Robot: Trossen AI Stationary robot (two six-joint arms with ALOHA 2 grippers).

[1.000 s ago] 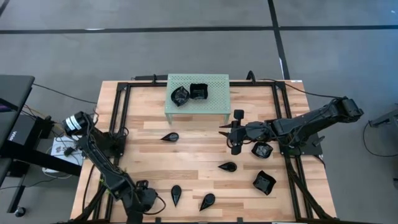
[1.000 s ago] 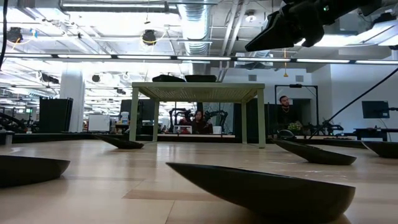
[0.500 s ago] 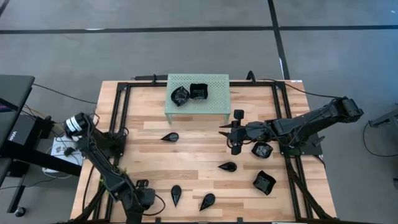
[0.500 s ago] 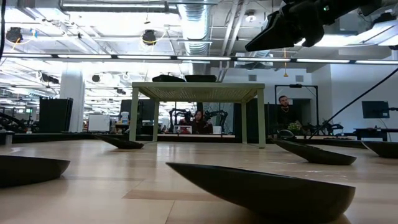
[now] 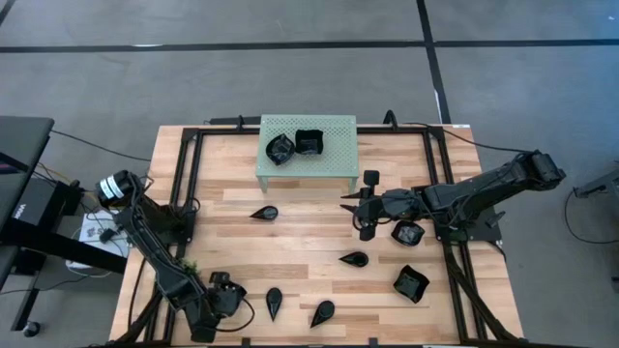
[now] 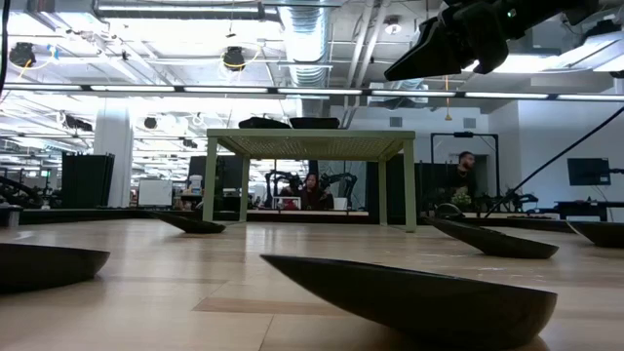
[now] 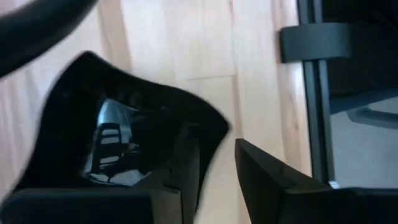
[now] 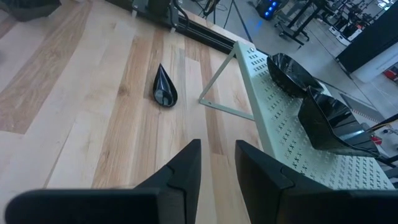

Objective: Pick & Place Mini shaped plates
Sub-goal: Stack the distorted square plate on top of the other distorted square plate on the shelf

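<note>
My left gripper point(image 5: 228, 296) is near the table's near-left corner, part open around the rim of a wavy black mini plate point(image 7: 118, 130). My right gripper point(image 5: 346, 203) hangs above the table's right middle, slightly open with nothing between its fingers point(image 8: 217, 152). Two black plates point(image 5: 280, 148) point(image 5: 308, 141) sit on the mint-green rack point(image 5: 334, 159). Teardrop plates lie flat on the wood point(image 5: 263, 213) point(image 5: 354, 258) point(image 5: 274, 302). Two wavy ones point(image 5: 409, 283) point(image 5: 407, 232) lie at the right. My left gripper has the plate's rim between its open fingers beside one pointed corner point(image 7: 208, 146). One finger point(image 7: 177, 186) lies over the plate's hollow side and the other point(image 7: 273, 180) stands outside the rim. The fingers come steeply from above. The plate looks tilted.
Black frame rails point(image 5: 190, 184) point(image 5: 447, 174) run along the table's left and right sides. The rack stands on legs at the far middle. One more teardrop plate point(image 5: 322, 312) lies near the front edge. Bare wood shows in the table's middle.
My left gripper has moved a little away from the near edge and rolled about its wrist.
</note>
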